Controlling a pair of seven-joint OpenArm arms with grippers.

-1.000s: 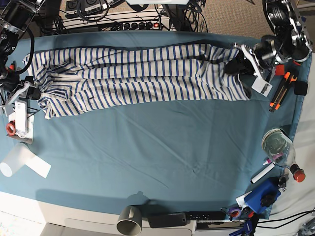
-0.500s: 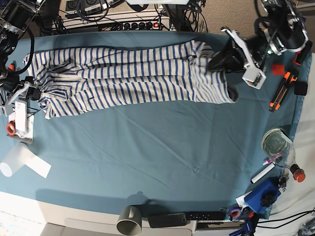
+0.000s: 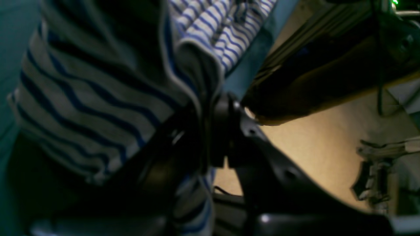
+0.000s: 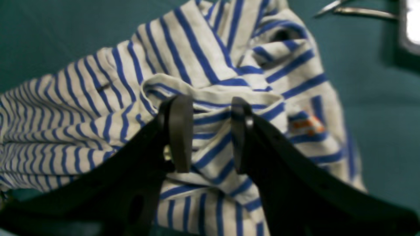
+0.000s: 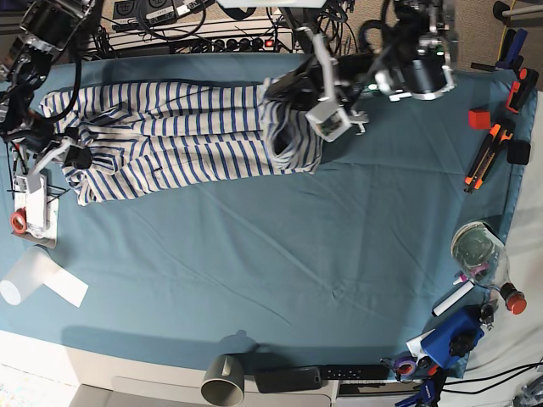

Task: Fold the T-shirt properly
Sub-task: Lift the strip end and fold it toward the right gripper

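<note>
The T-shirt [image 5: 170, 127], white with blue stripes, lies lengthwise along the back of the teal table cloth [image 5: 280, 254]. Its right end is lifted and bunched near the middle, with my left gripper [image 5: 284, 91] shut on it. In the left wrist view the left gripper [image 3: 210, 131] pinches a fold of the T-shirt [image 3: 82, 91]. My right gripper [image 5: 72, 157] is at the shirt's left end. In the right wrist view the right gripper [image 4: 206, 131] stands open, its fingers above the T-shirt [image 4: 98, 98] with nothing between them.
A white paper cup [image 5: 30, 280] and a red tape roll [image 5: 19, 222] lie at the left edge. A grey mug [image 5: 223, 380] and a remote [image 5: 356, 371] sit at the front. Orange tools [image 5: 484, 161] and a glass jar [image 5: 479, 246] are on the right. Power strips [image 5: 212, 38] run behind.
My left gripper has carried the shirt's right end far to the left, from the table's right side to near the middle. The right gripper has shifted slightly at the left end.
</note>
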